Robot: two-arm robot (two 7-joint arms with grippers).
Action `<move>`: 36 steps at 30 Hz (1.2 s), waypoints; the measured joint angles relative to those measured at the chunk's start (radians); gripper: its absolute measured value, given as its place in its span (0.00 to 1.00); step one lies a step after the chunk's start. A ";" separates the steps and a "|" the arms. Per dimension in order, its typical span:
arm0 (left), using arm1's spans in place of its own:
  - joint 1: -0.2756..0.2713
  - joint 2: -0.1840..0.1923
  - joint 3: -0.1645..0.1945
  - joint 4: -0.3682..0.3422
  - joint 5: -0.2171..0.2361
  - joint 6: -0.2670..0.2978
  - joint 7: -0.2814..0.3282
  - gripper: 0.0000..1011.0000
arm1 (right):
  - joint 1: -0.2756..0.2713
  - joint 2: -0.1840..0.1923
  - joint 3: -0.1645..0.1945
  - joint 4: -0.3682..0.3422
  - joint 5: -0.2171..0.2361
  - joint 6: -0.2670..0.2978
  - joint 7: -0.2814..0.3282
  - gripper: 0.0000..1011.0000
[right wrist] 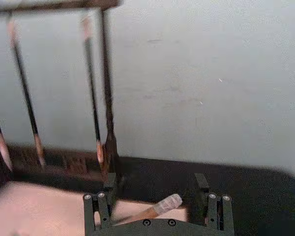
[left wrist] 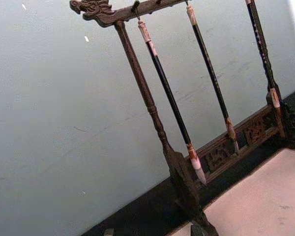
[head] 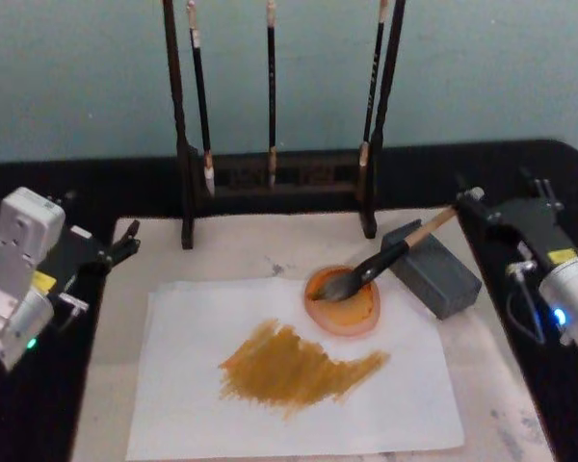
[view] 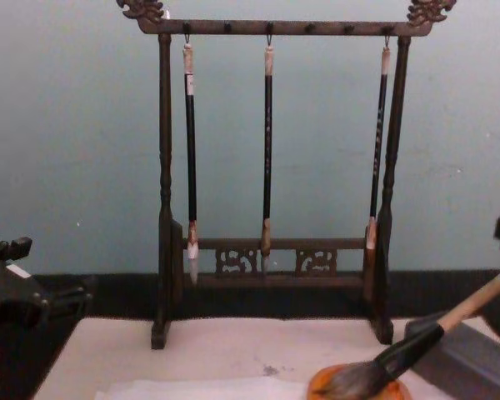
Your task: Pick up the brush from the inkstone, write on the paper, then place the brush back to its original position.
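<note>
The brush (head: 380, 262) lies with its bristles in the orange dish (head: 342, 329) at the paper's (head: 193, 385) far right corner, its handle propped on the grey block (head: 441, 277). The right gripper (right wrist: 156, 200) is spread wide, its fingers (right wrist: 102, 211) on either side of the brush's pale cap, apparently not touching it. The left gripper (head: 123, 243) sits parked at the mat's (head: 260, 245) left edge.

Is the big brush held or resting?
Resting: the brush lies bristles in the orange dish, handle on the grey block; right gripper open.

Pale teal wall (view: 67, 125) behind black tabletop (head: 77, 183).
</note>
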 joint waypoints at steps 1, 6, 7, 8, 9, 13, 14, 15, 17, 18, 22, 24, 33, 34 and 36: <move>0.000 0.000 0.000 0.000 0.000 0.000 0.000 1.00 | 0.010 0.005 -0.028 0.009 -0.085 -0.002 -0.029 0.99; 0.000 0.000 0.000 0.000 0.000 0.000 0.000 1.00 | 0.035 -0.006 -0.085 0.061 -0.241 -0.017 -0.073 0.99; 0.000 0.000 0.000 0.000 0.000 0.000 0.000 1.00 | 0.038 -0.011 -0.089 0.073 -0.255 -0.021 -0.075 0.99; 0.000 0.000 0.000 0.000 0.000 0.000 0.000 1.00 | 0.042 -0.019 -0.094 0.091 -0.269 -0.029 -0.077 0.99; 0.000 0.000 0.000 0.000 0.000 0.000 0.000 1.00 | 0.044 -0.025 -0.095 0.101 -0.272 -0.035 -0.076 0.99; 0.000 0.000 0.000 0.000 0.000 0.000 0.000 1.00 | 0.048 -0.050 -0.088 0.142 -0.265 -0.066 -0.061 0.99; 0.000 0.000 0.000 0.000 0.000 0.000 0.000 1.00 | 0.049 -0.058 -0.083 0.152 -0.258 -0.076 -0.052 0.99; 0.000 0.000 0.000 0.000 0.000 0.000 0.000 1.00 | 0.049 -0.061 -0.080 0.157 -0.253 -0.081 -0.046 0.99; 0.000 0.000 0.000 0.000 0.000 0.000 0.000 1.00 | 0.050 -0.066 -0.076 0.162 -0.246 -0.088 -0.037 0.99; 0.000 0.000 0.000 0.000 0.000 0.000 0.000 1.00 | 0.050 -0.065 -0.076 0.162 -0.246 -0.088 -0.037 0.99; 0.000 0.000 0.000 0.000 0.000 0.000 0.000 1.00 | 0.049 -0.063 -0.076 0.159 -0.246 -0.088 -0.038 0.99; 0.000 0.000 0.000 0.000 0.000 0.000 0.000 1.00 | 0.049 -0.063 -0.076 0.158 -0.246 -0.087 -0.038 0.99; 0.000 0.000 0.000 0.000 0.000 0.000 0.000 1.00 | 0.048 -0.060 -0.077 0.153 -0.245 -0.082 -0.041 0.99; 0.000 0.000 0.000 0.000 0.000 0.000 0.000 1.00 | 0.048 -0.060 -0.077 0.153 -0.246 -0.082 -0.042 0.99; 0.000 0.000 0.000 0.000 0.000 0.000 0.000 1.00 | 0.048 -0.059 -0.077 0.153 -0.245 -0.082 -0.042 0.99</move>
